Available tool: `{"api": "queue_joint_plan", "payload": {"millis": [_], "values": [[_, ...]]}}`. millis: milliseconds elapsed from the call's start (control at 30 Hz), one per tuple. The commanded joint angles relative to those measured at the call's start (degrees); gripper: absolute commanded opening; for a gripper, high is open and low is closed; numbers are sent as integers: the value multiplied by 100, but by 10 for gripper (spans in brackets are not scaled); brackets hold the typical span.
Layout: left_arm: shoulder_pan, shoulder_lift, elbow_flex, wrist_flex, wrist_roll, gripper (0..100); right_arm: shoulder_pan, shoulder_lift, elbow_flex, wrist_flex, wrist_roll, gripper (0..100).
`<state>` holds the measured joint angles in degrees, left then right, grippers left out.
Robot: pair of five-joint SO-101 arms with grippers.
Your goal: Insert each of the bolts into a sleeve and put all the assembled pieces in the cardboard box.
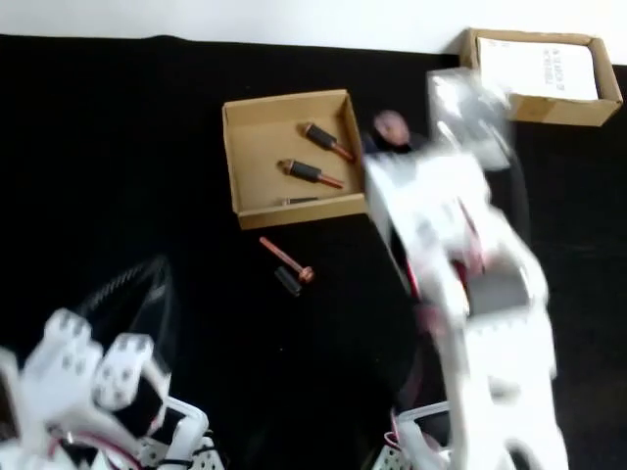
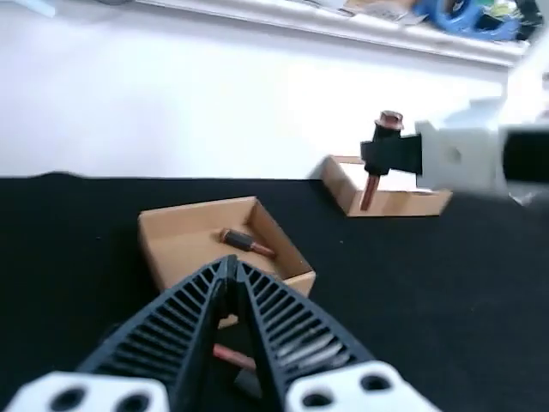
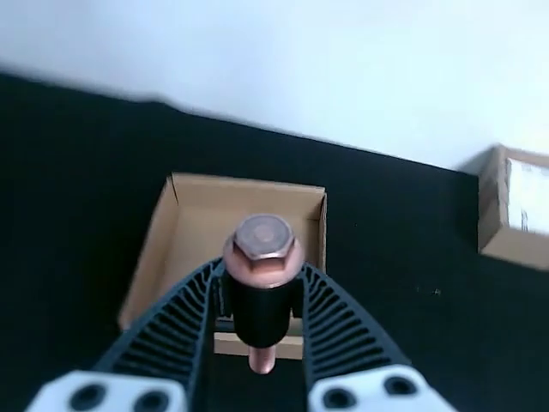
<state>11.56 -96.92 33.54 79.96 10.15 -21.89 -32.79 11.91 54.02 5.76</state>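
Note:
My right gripper (image 3: 262, 276) is shut on a copper bolt (image 3: 262, 249) seated in a black sleeve (image 3: 259, 313), held upright to the right of the open cardboard box (image 3: 184, 249). In the high view that gripper (image 1: 390, 132) hangs just past the box's right wall (image 1: 357, 147). Three assembled pieces (image 1: 313, 173) lie in the box. A loose bolt (image 1: 284, 258) and a bare sleeve (image 1: 287, 282) lie on the black table in front of the box. My left gripper (image 2: 230, 264) is shut on nothing, raised at the near left and pointed toward the box (image 2: 171, 245); the loose bolt (image 2: 232, 356) shows behind its fingers.
A second cardboard box (image 1: 588, 108) holding white paper stands at the far right corner. The left arm's white body (image 1: 88, 377) sits at the near left edge, the right arm's (image 1: 490, 323) along the right side. Black table lies open to the left of the box.

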Motion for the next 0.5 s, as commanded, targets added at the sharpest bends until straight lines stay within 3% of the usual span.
{"api": "queue_joint_plan", "payload": {"millis": [0, 133, 267, 467], "values": [[-382, -857, 954, 149, 9, 8, -259, 954, -743, -75, 1046, 6], [-848, -629, 1130, 747, 35, 8, -470, 1789, -1015, -92, 2409, 6], [-1262, -716, 1657, 826, 9, 8, -523, 2519, -1411, -163, 3648, 6], [-1833, -725, 2633, 782, 26, 8, -523, 3556, -1877, -752, 4879, 6]]}}
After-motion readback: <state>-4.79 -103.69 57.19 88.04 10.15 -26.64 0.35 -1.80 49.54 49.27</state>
